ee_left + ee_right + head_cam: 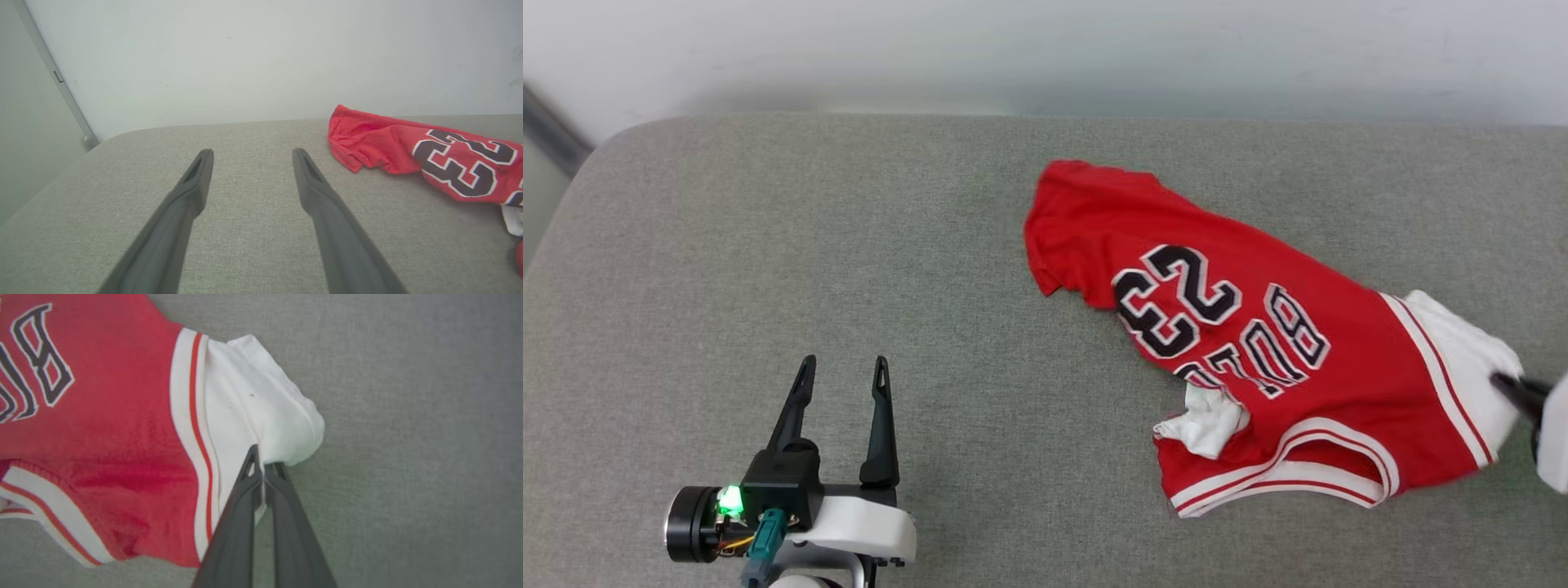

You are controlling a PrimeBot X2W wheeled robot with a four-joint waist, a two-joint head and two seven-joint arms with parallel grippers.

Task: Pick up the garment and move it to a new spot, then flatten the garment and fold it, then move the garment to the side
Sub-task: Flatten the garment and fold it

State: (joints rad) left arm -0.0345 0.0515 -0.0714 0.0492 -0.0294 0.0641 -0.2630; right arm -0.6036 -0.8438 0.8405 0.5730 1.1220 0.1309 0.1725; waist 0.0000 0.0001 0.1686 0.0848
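Head view. Red sports jersey [1258,343] lies rumpled on the right half of the grey upholstered surface [768,245], lettering side up, hem toward the far wall, neckline toward the robot. One white sleeve [1462,359] sticks out at the right; the other is bunched near the neck. Left gripper [845,361] sits low at the near left, well apart from the cloth, fingers spread. Right gripper [1503,382] comes in from the right edge, its dark tip at the sleeve's outer end.

Left wrist view. Left gripper [252,153] spread wide over bare upholstery, holding nothing. The jersey's hem end [388,151] lies off to the right, creased, near the pale wall [245,61].

Right wrist view. Right gripper [264,463] pressed together, pinching a fold at the cuff edge of the white sleeve [261,412]; a sliver of white cloth shows between the fingers. Striped trim [196,416] lies just beside the pinch.

Handling, judged: light, limp knit that will drape and trail if carried by one sleeve. A thin cuff pinch may slip. The doubled trim or shoulder seam offers a firmer hold, and a second grasp there would keep the body from bunching.
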